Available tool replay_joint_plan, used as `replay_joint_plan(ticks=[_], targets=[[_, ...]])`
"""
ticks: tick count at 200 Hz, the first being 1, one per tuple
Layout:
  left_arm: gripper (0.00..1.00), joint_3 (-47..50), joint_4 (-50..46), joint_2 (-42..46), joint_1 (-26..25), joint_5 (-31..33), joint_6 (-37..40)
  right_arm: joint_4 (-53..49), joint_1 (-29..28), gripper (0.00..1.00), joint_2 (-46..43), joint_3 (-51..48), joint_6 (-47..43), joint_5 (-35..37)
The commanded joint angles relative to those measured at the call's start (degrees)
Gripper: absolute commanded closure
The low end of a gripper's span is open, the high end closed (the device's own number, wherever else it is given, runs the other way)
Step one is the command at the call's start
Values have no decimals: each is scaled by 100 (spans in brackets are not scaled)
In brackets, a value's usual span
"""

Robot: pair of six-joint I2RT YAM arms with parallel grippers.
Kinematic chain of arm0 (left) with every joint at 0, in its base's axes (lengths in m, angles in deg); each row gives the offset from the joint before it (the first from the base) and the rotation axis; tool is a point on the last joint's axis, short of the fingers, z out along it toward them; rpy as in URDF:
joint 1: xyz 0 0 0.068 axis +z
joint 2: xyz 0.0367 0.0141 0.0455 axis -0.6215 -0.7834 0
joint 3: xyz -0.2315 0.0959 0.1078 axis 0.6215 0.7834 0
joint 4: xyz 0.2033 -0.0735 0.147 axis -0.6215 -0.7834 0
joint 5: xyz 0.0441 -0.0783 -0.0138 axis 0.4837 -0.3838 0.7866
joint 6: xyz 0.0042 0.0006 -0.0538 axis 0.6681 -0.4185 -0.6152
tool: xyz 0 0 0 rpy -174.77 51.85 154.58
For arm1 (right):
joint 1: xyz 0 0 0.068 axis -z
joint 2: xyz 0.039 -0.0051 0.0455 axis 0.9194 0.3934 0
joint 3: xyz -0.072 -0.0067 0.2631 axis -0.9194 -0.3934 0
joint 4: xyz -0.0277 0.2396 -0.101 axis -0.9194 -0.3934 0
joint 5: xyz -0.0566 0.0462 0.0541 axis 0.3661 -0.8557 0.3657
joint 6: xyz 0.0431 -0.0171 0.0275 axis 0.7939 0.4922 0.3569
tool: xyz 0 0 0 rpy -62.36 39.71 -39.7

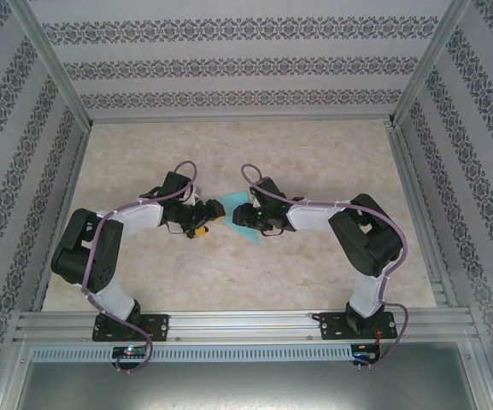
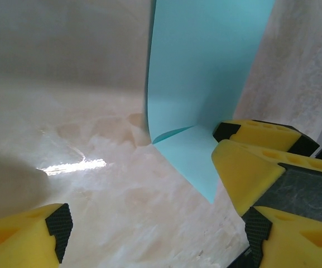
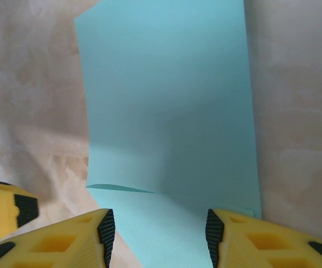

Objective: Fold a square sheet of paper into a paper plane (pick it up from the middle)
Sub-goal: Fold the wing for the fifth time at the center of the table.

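The square sheet of paper (image 1: 239,215) is plain turquoise, thin and smooth, with no marks. It is no longer flat. One part lies on the table (image 1: 314,162), and the rest is folded over it along a soft, curved fold. In the right wrist view the sheet (image 3: 166,100) is a tall, straight-edged panel with a paler flap below the fold. In the left wrist view the sheet (image 2: 205,67) lies nearly flat on the table, and its flap tapers to a point.

The right gripper (image 1: 255,218) is at the sheet's right side, touching it. Its wrist view shows the gripper (image 3: 158,223) with jaws spread and the low flap lying between the yellow fingers, unclamped. The left gripper (image 1: 208,224) sits just beside the sheet's left edge. Its wrist view shows the gripper (image 2: 155,220) with jaws wide apart and only bare table between them.

The fingers (image 2: 250,173) are yellow wedge-shaped plastic with black ridged pads. Under the sheet, the table is a glossy, beige, marble-like surface. Around it stand walls (image 1: 246,60) papered in grey floral bands and set in aluminium rails (image 1: 246,323).
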Motion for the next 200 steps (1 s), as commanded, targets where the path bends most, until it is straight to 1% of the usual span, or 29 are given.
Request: replay_joint_plan(ticks=[1,21,39,65,87,118,200], targets=[[25,-154,425,-201,-89,-182,-348,279,193,51,86,-393,282,-347],[35,-210,575,-349,-126,-247,-472,470,295,52,86,-511,361,-526],[45,-294,588,-474,-153,-220,-524,463,330,53,70,-558,355,-536],[55,-410,594,-676,-169,-175,-544,450,367,54,53,-589,332,-524],[61,-483,620,-834,-163,-165,-544,447,371,54,68,-603,329,-535],[67,-577,661,-1004,-169,-172,-548,445,379,54,83,-605,315,-541],[69,-773,817,-1332,-162,-468,-517,435,364,55,103,-603,329,-569]])
